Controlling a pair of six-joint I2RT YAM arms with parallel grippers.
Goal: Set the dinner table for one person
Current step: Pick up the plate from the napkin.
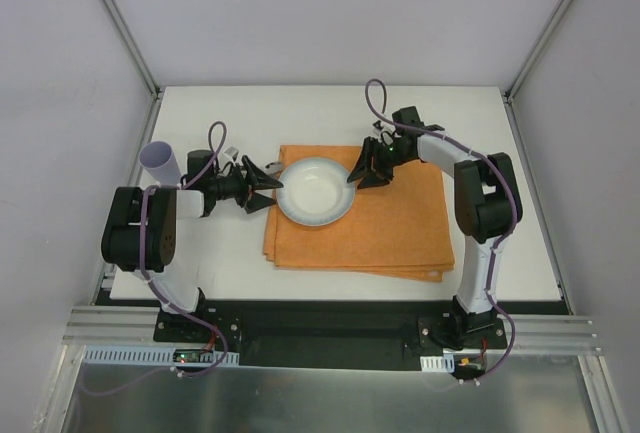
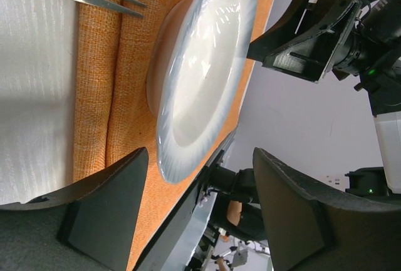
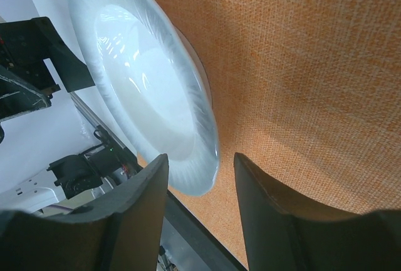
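Both left gripper (image 1: 264, 189) and right gripper (image 1: 362, 169) gape open beside the round white ceramic plate (image 1: 315, 191) on the orange cloth placemat (image 1: 400, 223), mid white matte dinner table (image 1: 500, 143); likely slick, brittle: pinch its rim.

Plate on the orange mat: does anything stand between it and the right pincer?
Nothing visible does. The right pincer is open, and the rim of the plate lies directly before it, over bare orange mat.
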